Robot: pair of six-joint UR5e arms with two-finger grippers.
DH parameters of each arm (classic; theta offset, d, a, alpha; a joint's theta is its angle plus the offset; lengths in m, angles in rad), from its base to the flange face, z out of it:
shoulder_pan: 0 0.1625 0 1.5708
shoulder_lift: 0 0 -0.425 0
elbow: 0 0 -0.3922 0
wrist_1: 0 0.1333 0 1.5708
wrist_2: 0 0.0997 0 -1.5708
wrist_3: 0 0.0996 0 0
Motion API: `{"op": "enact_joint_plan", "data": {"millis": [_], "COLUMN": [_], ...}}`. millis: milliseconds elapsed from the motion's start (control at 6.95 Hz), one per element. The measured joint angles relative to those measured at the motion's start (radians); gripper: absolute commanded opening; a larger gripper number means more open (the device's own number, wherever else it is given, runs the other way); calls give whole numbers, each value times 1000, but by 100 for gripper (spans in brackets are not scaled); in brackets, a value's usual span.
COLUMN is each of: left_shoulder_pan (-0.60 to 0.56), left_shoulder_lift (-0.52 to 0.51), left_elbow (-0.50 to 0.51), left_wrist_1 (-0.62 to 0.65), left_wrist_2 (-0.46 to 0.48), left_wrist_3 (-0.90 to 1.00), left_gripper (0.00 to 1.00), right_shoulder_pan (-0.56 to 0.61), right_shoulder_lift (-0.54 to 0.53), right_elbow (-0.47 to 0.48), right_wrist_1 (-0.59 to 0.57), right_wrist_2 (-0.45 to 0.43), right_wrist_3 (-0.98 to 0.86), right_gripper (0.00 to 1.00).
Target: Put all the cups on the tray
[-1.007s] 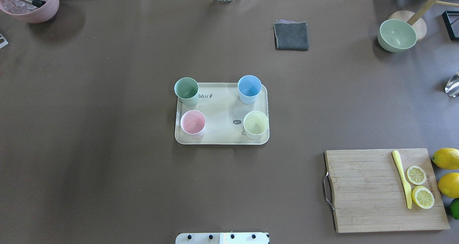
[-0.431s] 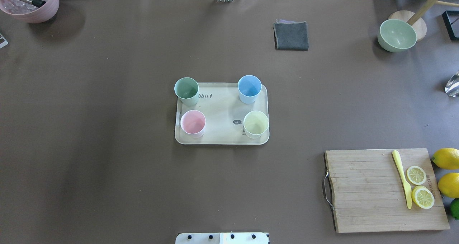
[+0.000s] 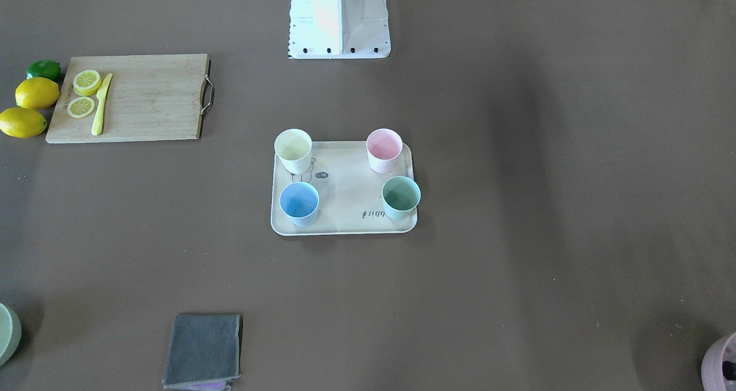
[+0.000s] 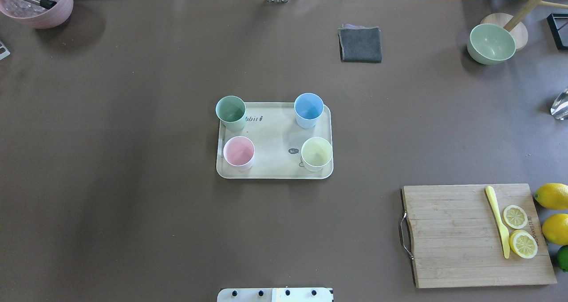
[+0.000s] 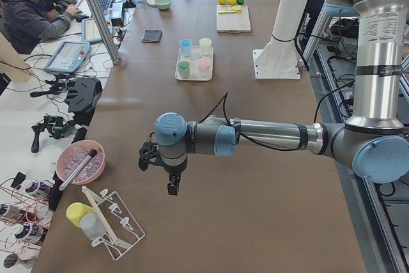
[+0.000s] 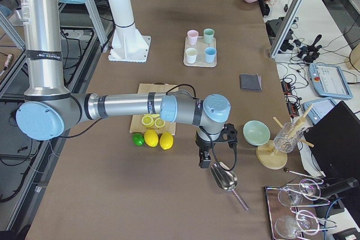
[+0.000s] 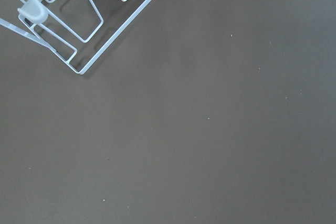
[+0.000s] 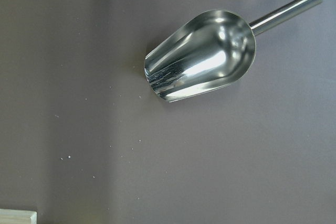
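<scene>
The cream tray (image 4: 275, 135) sits at the table's middle and also shows in the front view (image 3: 345, 192). All four cups stand upright on it: mint green (image 4: 230, 109), light blue (image 4: 309, 107), pale pink (image 4: 238, 151), pale yellow (image 4: 317, 152). My left gripper (image 5: 171, 187) hangs over bare table far from the tray, near a wire rack. My right gripper (image 6: 202, 163) hangs at the table's other end, beside a metal scoop. Each shows only in a side view, so I cannot tell if they are open or shut.
A wooden cutting board (image 4: 452, 235) holds lemon slices and a yellow knife, with whole lemons (image 4: 552, 195) beside it. A grey cloth (image 4: 360, 44), a green bowl (image 4: 491, 43) and a pink bowl (image 4: 40, 6) lie along the far edge. A metal scoop (image 8: 202, 56) and a wire rack (image 7: 68, 19) lie below the wrists.
</scene>
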Motion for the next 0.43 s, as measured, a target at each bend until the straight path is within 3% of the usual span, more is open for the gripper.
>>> {"op": "enact_joint_plan", "data": {"millis": [431], "left_shoulder_pan": [0], "left_shoulder_lift": [1], "left_elbow": [1], "left_wrist_1": [0], "left_wrist_2": [0], "left_wrist_3": [0], "left_gripper": [99], "right_shoulder_pan": [-3], "right_shoulder_lift": [0], "right_elbow": [-5], "right_wrist_1": [0], "right_wrist_2": [-1], "right_wrist_3": [0], "right_gripper": [100]}}
